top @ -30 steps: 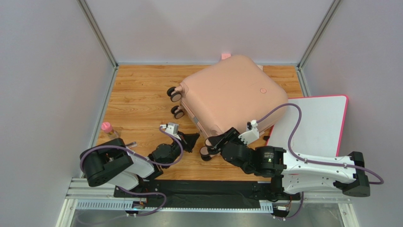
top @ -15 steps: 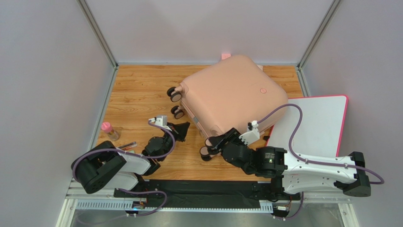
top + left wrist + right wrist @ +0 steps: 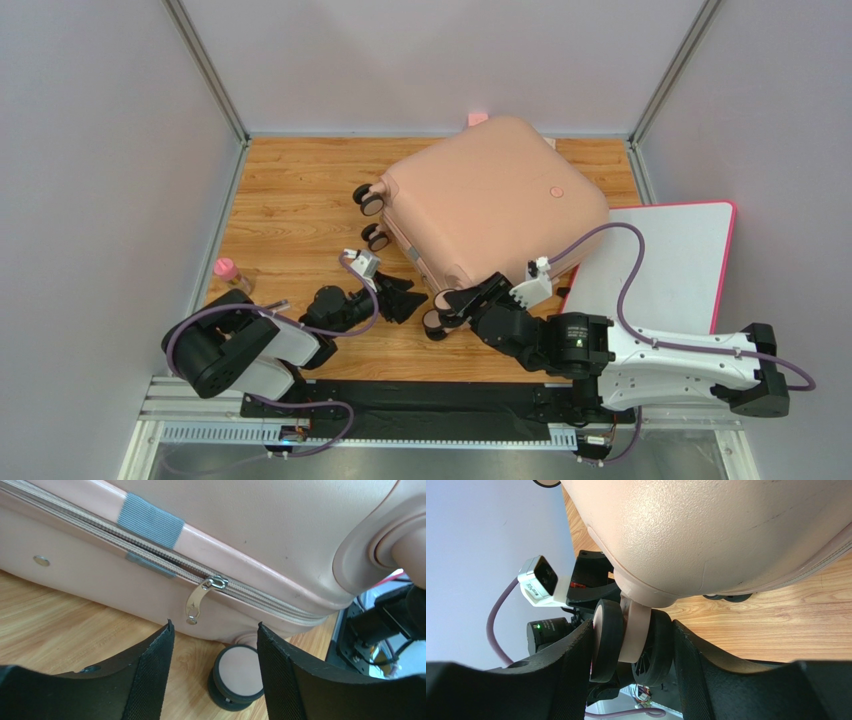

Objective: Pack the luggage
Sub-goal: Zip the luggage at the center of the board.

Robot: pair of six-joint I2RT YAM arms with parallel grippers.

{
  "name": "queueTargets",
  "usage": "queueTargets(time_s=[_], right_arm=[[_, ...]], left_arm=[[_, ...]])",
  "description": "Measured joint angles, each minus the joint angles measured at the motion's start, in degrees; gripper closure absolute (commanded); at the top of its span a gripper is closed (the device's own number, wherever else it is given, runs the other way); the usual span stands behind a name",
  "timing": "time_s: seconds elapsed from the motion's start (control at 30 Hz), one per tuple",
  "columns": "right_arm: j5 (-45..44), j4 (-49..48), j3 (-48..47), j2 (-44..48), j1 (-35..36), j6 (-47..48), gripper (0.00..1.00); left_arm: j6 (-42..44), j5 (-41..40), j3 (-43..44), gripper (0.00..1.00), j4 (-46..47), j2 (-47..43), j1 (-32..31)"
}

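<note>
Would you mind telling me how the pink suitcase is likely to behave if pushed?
Lying flat, the suitcase would probably slide rather than roll. It looks hard-shelled, stiff and smooth, so it is likely slippery to pinch. The caster wheel in the right gripper may swivel under load.

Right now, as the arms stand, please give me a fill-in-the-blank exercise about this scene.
1. The luggage lies on a ____ table.
2. The left gripper is ____, facing the zipper pull.
3. A caster wheel sits ____ the fingers of the right gripper.
4. The small bottle has a ____ cap.
Missing words: wooden; open; between; pink.
</note>
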State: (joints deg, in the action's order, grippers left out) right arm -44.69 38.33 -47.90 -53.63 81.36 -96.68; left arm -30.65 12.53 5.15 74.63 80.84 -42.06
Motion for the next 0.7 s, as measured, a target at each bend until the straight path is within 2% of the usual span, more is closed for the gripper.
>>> queueTargets(time_s=[0.3,0.7], right_arm=[[-0.11,-0.04,0.26,0.59,0.26,0.02,1.0],[-0.24,-0.04,0.28,0.61,0.35,0.09,1.0]], left_arm=[[0.87,4.94,2.05,0.3,-0.28,5.49,0.72],[2.84,7.45,4.66,0.3,-0.24,5.42,3.78]])
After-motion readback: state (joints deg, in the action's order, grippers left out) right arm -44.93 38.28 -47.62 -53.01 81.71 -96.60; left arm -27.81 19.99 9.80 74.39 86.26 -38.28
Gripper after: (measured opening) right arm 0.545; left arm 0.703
